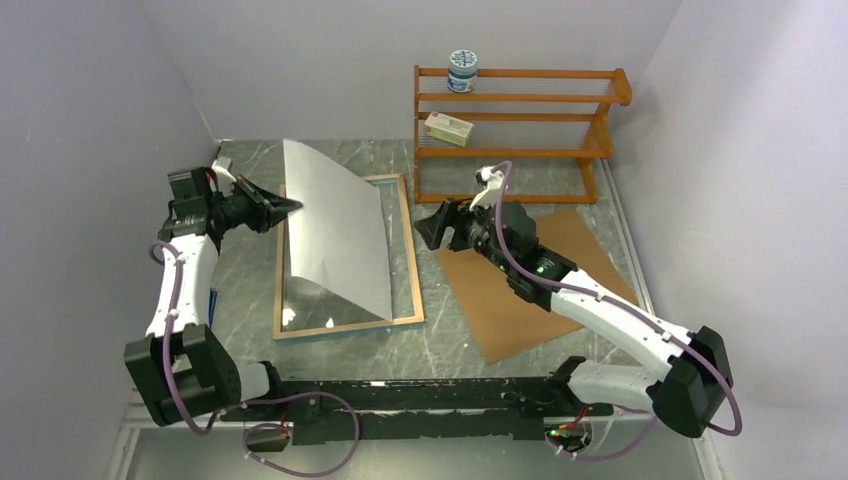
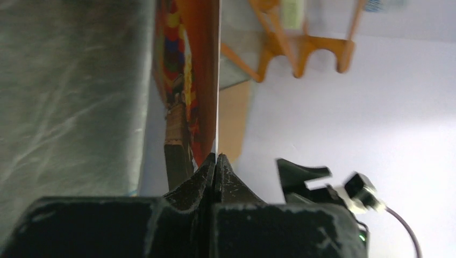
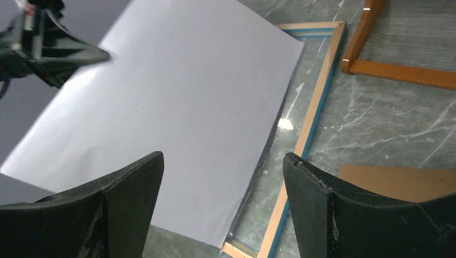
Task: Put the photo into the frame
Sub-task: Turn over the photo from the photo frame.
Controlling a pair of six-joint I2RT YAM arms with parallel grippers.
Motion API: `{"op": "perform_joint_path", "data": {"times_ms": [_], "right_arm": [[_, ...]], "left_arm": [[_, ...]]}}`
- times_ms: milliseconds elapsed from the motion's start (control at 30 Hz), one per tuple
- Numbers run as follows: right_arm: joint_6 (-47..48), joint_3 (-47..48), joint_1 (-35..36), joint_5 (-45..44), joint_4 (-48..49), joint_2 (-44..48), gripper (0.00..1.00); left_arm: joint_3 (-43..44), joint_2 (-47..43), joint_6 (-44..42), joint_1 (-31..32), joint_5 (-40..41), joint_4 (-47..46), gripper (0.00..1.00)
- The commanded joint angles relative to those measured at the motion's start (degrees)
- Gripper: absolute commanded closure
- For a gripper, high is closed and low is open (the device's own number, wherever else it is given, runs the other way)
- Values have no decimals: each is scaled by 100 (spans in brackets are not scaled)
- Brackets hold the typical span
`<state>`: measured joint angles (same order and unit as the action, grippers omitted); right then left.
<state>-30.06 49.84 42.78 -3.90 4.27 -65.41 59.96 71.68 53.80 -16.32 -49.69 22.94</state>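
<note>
- Brown backing board (image 1: 490, 310) lies flat on the grey marbled surface (image 1: 450, 345), right of the frame (image 1: 350, 327); near it, not overlapping
- Frame lies flat, wood-coloured rim up, pane showing inside
- Photo (image 1: 335, 225) stands tilted over the frame, white back towards the right arm; its left edge is raised; its right edge is low over the pane, just inside the right rail; contact not certain
- Left claw (image 1: 290, 205) is clenched on the photo's raised left edge; left wrist view shows the tips pinched on the sheet, printed side facing down
- Right claw (image 1: 428, 228) is released, jaws wide apart, holding nothing; it sits just beside the frame's right rail, facing the photo's back
- Orange-brown shelf rack (image 1: 520, 120) stands at the far wall; it holds a jar (image 1: 462, 70) and a small box (image 1: 448, 128)
</note>
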Motion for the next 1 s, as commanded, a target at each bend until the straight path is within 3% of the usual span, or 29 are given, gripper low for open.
{"op": "perform_joint_path", "data": {"times_ms": [0, 333, 567, 700, 967], "right_arm": [[-65, -39, -75, 301, 81, 205, 16], [85, -8, -77, 588, 158, 186, 17], [112, -62, -77, 540, 113, 193, 17], [148, -54, -76, 538, 109, 186, 17], [167, -89, -75, 672, 155, 163, 18]], "left_arm": [[-2, 289, -1417, 6, 861, 1307, 97], [-282, 767, -1528, 91, 1006, 635, 97], [-515, 480, -1434, 109, 1402, -9, 97], [-721, 453, -1354, 126, 1198, -515, 97], [-468, 990, -1857, 144, 1021, -144, 97]]}}
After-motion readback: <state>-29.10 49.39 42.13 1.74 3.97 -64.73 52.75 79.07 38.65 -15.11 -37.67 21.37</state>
